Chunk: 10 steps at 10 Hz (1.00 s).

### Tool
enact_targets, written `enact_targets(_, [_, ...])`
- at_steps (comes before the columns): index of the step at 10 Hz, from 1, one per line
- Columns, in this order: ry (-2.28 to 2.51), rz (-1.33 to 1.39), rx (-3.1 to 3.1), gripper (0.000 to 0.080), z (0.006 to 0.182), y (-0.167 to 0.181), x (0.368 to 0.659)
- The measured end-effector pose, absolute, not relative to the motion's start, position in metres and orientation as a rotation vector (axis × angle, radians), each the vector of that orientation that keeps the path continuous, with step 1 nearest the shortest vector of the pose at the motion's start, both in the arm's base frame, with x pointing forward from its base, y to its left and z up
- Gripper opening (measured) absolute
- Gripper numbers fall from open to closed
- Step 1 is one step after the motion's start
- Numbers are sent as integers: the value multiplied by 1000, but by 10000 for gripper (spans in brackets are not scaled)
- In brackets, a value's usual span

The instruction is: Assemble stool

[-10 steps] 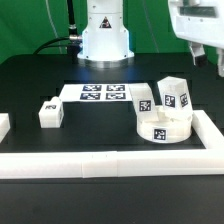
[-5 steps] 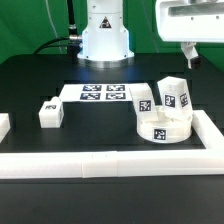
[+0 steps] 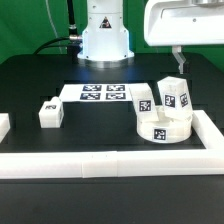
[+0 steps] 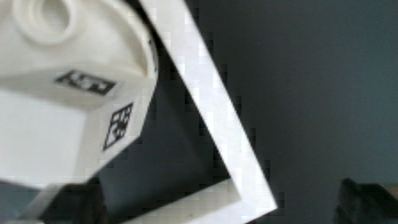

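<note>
The round white stool seat [image 3: 163, 127] lies at the exterior view's right, inside the corner of the border rails. Two tagged white legs [image 3: 176, 95] [image 3: 143, 102] stand on or just behind it. A third leg [image 3: 49, 113] stands alone at the exterior view's left. My gripper [image 3: 180, 62] hangs above and behind the right-hand leg, apart from it, open and empty. In the wrist view a tagged white stool part [image 4: 63, 115] fills one side, and my dark fingertips [image 4: 71, 205] stand wide apart with nothing between them.
The marker board [image 3: 103, 94] lies in front of the robot base [image 3: 105, 38]. Long white border rails run along the front [image 3: 110, 165], the right [image 3: 213, 128] and the left [image 3: 3, 124]. A rail corner [image 4: 222, 150] lies between my fingers in the wrist view.
My gripper has turned almost in place, still above and behind the right-hand leg. The stool parts have not moved.
</note>
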<state>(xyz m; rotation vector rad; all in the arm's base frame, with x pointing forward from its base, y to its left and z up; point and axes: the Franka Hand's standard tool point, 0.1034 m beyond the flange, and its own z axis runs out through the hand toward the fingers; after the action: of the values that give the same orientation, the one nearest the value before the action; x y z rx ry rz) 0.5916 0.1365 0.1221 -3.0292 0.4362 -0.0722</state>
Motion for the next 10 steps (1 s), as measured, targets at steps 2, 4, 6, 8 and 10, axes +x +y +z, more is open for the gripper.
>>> enact_targets(2, [252, -80, -3055, 649, 122, 135, 592])
enact_targets(4, [-112, -90, -3071, 649, 122, 128, 593])
enact_targets(6, [-381, -99, -3055, 649, 122, 120, 594])
enact_targets(8, [-534, -86, -3036, 649, 118, 116, 589])
enact_targets(10, [-748, -91, -3003, 649, 118, 113, 590])
